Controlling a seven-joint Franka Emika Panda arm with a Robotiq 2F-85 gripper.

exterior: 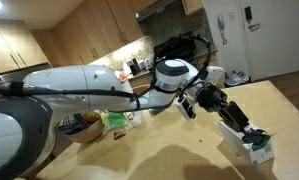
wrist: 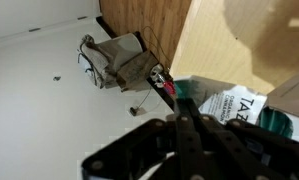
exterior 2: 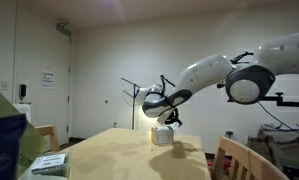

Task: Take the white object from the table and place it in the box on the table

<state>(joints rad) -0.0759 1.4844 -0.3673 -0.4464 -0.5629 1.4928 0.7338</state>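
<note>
From the left, the arm (exterior: pixel 99 80) is stretched across the worktop (exterior: pixel 179 155) to the tool (exterior: pixel 251 131). Its jaws are pressed together just above the box (exterior: pixel 259 150) near the right edge. In the wrist view, a green packet in the box is seen just right of the tool. The white packet can be made out, pinched between the jaws.

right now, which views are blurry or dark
In an exterior view the box is clear but the near arm is a pale blur; in an exterior view the light is dim, the box small; in the wrist view the gripper is a dark soft silhouette.
</note>
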